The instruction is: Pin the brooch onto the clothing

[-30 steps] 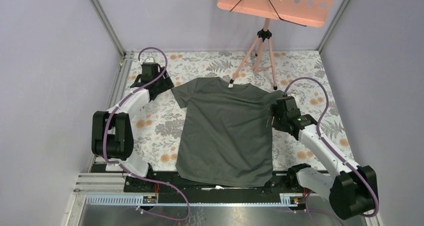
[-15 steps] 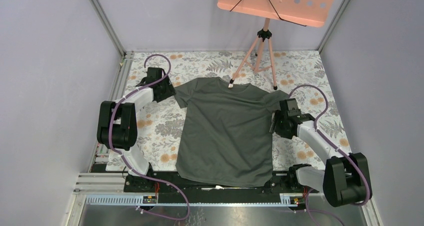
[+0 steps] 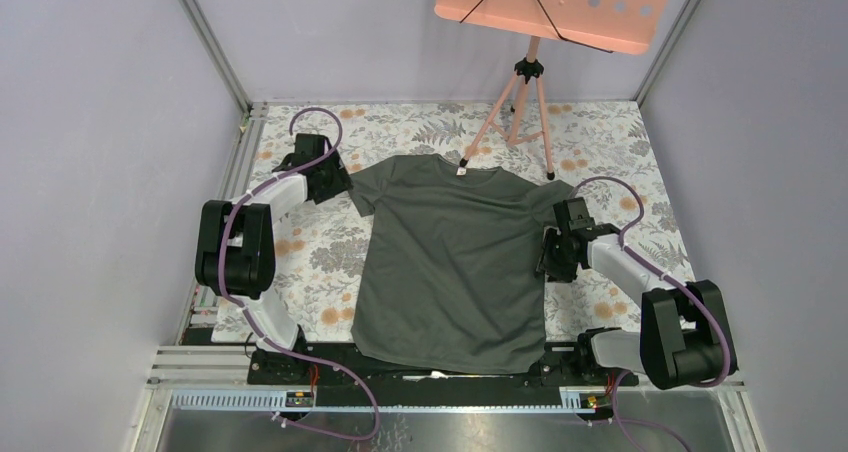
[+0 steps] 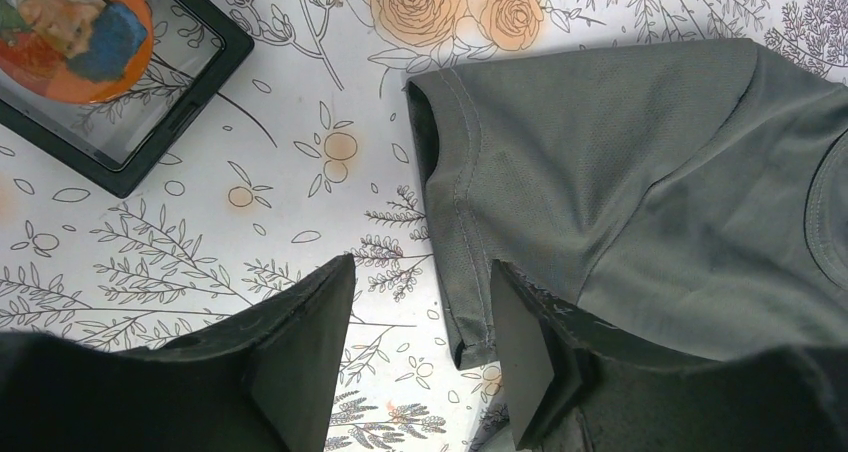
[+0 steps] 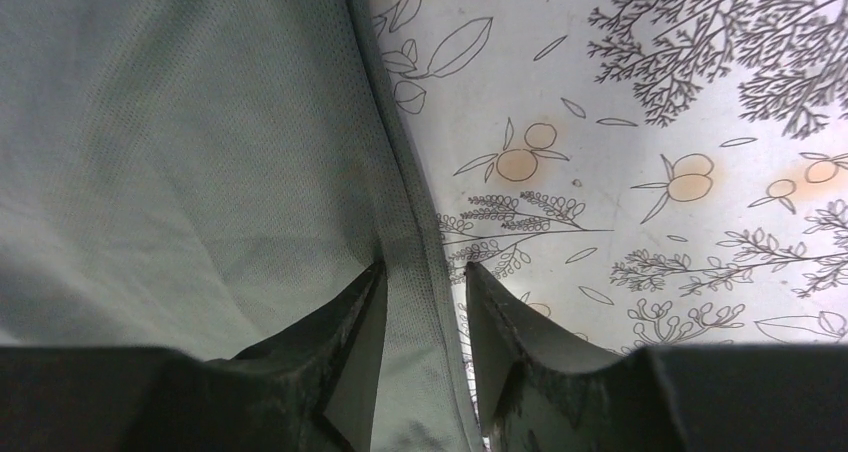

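Note:
The clothing (image 3: 450,262), a dark grey-green T-shirt, lies flat on the flowered table. My left gripper (image 3: 336,183) is at its left sleeve. In the left wrist view that gripper (image 4: 420,272) stands open, with the sleeve's hem (image 4: 465,272) between the fingers and nothing gripped. An orange roundish brooch (image 4: 70,27) rests in a black square case (image 4: 190,92) beyond it. My right gripper (image 3: 549,259) is at the shirt's right side edge. Its fingers (image 5: 424,272) stand narrowly apart on either side of that edge (image 5: 410,262), open.
A pink music stand (image 3: 560,7) on a tripod (image 3: 528,82) rises at the back, with its feet near the shirt's collar. Purple walls and metal rails (image 3: 215,42) fence the flowered tablecloth (image 3: 310,262). The arm bases sit on a black bar (image 3: 420,377) at the near edge.
The right gripper slid nearer along the shirt's right edge and its jaws narrowed around it. The left arm came down and its gripper settled at the left sleeve.

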Tool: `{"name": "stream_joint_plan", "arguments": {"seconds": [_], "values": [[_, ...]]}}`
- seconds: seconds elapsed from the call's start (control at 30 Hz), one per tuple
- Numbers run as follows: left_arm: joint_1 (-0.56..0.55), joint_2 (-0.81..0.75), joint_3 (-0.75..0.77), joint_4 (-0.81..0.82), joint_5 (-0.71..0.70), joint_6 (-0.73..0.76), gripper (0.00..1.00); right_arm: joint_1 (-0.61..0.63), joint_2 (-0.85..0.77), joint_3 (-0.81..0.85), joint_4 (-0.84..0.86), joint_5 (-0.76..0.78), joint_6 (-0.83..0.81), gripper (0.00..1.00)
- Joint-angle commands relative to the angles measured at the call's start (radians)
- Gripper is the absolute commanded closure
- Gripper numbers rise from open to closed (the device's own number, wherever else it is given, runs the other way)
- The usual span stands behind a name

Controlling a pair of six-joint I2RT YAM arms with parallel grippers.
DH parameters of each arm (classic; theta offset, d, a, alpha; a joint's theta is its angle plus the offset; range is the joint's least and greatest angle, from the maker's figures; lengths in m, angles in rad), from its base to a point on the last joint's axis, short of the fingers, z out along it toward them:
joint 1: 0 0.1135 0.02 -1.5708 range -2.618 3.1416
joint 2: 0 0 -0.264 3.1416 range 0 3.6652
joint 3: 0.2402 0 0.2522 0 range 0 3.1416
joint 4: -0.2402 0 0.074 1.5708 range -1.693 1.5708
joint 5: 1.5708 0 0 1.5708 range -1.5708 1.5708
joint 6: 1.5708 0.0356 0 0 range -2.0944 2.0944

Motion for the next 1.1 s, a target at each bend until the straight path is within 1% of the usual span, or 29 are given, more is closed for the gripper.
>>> {"name": "stream_joint_plan", "arguments": {"seconds": [0.0, 0.1, 0.13, 0.2, 0.27, 0.3, 0.33, 0.47, 0.57, 0.7, 0.8, 0.87, 0.9, 1.0, 1.07], "values": [[0.000, -0.019, 0.033, 0.030, 0.019, -0.005, 0.43, -0.003, 0.017, -0.004, 0.006, -0.042, 0.020, 0.60], [0.000, -0.035, 0.022, 0.033, 0.016, -0.006, 0.43, -0.002, 0.016, -0.005, 0.007, -0.048, 0.021, 0.65], [0.000, -0.040, 0.016, 0.035, 0.019, -0.010, 0.43, -0.002, 0.017, -0.006, 0.007, -0.049, 0.022, 0.69], [-0.001, -0.055, -0.010, 0.040, 0.046, -0.022, 0.42, -0.003, 0.021, -0.008, 0.009, -0.056, 0.020, 0.83], [-0.007, -0.083, -0.060, 0.069, 0.072, -0.046, 0.41, -0.003, 0.020, -0.010, 0.006, -0.062, 0.020, 0.94], [-0.016, -0.100, -0.088, 0.088, 0.075, -0.053, 0.41, -0.003, 0.017, -0.012, 0.000, -0.058, 0.026, 0.98], [-0.026, -0.115, -0.110, 0.099, 0.075, -0.058, 0.40, -0.002, 0.012, -0.013, -0.009, -0.050, 0.034, 1.00], [-0.075, -0.155, -0.186, 0.127, 0.085, -0.073, 0.40, -0.003, -0.039, -0.016, -0.057, 0.018, 0.064, 1.00], [-0.119, -0.183, -0.255, 0.207, 0.131, -0.113, 0.40, -0.003, -0.092, -0.031, -0.076, 0.067, 0.076, 1.00], [-0.196, -0.199, -0.311, 0.278, 0.135, -0.151, 0.40, -0.003, -0.113, -0.043, -0.080, 0.063, 0.086, 1.00], [-0.225, -0.175, -0.302, 0.284, 0.111, -0.151, 0.42, -0.003, -0.100, -0.038, -0.083, 0.052, 0.081, 1.00], [-0.231, -0.158, -0.294, 0.277, 0.095, -0.146, 0.45, -0.003, -0.097, -0.038, -0.081, 0.044, 0.078, 1.00], [-0.233, -0.152, -0.292, 0.278, 0.087, -0.143, 0.50, -0.003, -0.098, -0.038, -0.080, 0.043, 0.078, 1.00], [-0.242, -0.146, -0.284, 0.256, 0.058, -0.128, 0.69, -0.002, -0.102, -0.039, -0.079, 0.042, 0.077, 1.00], [-0.253, -0.150, -0.288, 0.243, 0.035, -0.113, 0.80, -0.003, -0.101, -0.040, -0.077, 0.044, 0.076, 1.00]]}}
